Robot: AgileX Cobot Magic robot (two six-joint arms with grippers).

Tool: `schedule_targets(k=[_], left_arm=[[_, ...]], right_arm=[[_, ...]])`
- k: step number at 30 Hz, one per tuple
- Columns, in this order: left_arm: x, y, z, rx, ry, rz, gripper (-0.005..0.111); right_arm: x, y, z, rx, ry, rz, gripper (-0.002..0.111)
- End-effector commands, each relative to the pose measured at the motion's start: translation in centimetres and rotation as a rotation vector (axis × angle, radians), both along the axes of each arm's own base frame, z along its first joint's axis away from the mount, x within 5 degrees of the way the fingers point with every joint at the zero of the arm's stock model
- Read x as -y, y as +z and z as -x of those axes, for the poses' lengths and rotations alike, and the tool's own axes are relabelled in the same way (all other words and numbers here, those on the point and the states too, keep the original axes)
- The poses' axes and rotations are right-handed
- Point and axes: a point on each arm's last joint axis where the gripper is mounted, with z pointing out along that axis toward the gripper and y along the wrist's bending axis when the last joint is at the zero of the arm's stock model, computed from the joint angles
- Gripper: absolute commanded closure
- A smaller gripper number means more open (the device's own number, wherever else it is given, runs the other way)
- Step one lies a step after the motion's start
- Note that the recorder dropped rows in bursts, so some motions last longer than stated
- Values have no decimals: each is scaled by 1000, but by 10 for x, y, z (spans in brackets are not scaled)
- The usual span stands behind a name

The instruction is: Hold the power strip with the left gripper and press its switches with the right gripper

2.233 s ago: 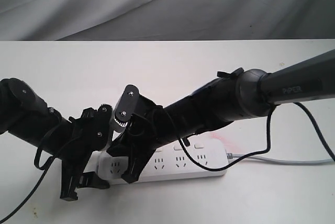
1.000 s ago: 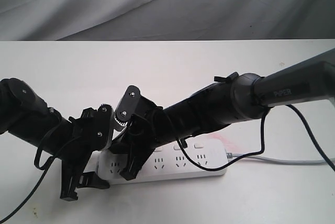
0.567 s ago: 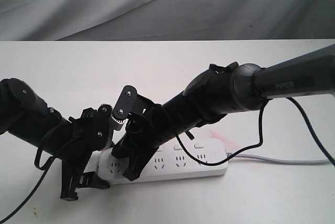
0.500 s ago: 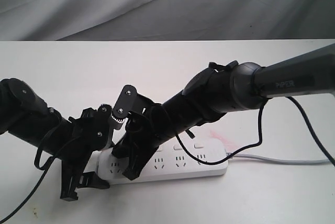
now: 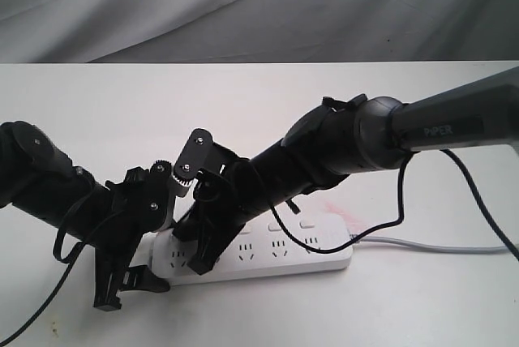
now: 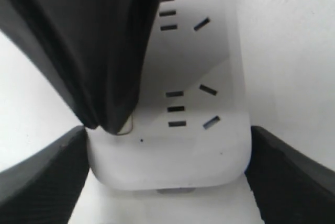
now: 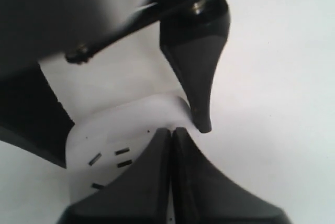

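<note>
Near the front edge of the bench, the left claw clamps the left end of the white power strip, with one finger against each long side. Just right of it, the right claw is closed, fingers pressed together. Its tip is down on the strip's face at the endmost of the switches. The grey cord trails toward the right edge.

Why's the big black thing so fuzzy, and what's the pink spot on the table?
Left wrist view: the black two-finger right gripper is too near the lens, so it blurs; the long white plastic power strip looks sharper. Exterior view: a faint pink tint on the white table beside it, source unseen.
</note>
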Motion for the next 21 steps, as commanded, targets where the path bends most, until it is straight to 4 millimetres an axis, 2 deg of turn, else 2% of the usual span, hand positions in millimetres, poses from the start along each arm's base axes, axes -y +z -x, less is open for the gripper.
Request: schedule_targets(k=[1,7,12,21], left_arm=[[-3,0,-5,46,0,-34,52],[-3,0,-5,48,1,-35,52],[-3,0,-5,48,1,-35,52],[-3,0,-5,48,1,-35,52]], right_arm=[[-1,-25,0,18,12,73,108],[-18,-14,-3,49,33,35,108],[-18,-19,-4,28,9,43,108],[-18,-24,4,11,96,80,108]])
